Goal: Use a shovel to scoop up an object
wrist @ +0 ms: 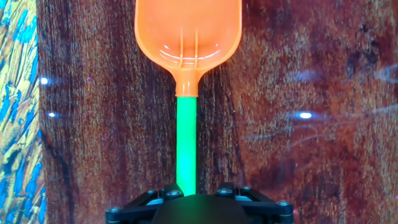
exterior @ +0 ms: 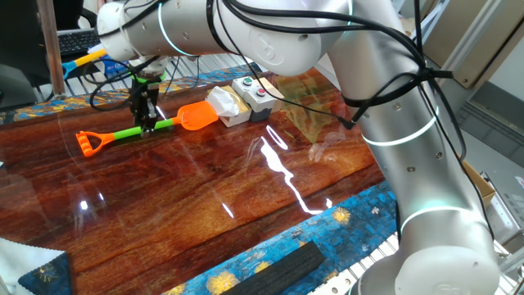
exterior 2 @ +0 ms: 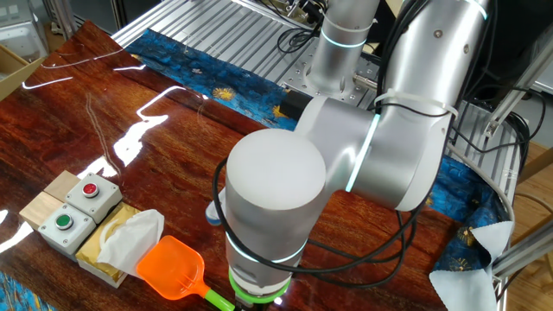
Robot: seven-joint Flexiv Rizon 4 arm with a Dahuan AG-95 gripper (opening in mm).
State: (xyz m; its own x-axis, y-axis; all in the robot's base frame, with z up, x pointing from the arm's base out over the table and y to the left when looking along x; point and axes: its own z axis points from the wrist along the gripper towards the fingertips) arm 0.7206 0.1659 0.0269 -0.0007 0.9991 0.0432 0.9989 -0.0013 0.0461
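Gripper (exterior: pixel 148 124) down on shovel (exterior: pixel 139 131), straddling the green shaft; I can't tell whether the fingers have pinched it. Blade lies flat on table (exterior: pixel 246 205), tip just beside the object (exterior: pixel 223 105). Nothing scooped yet; grasp, push and lift remain, I judge.

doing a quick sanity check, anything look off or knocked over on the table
Nothing stands out. The shovel lies flat on the table with the gripper at its green shaft, blade toward the tissue box; the button box sits upright.
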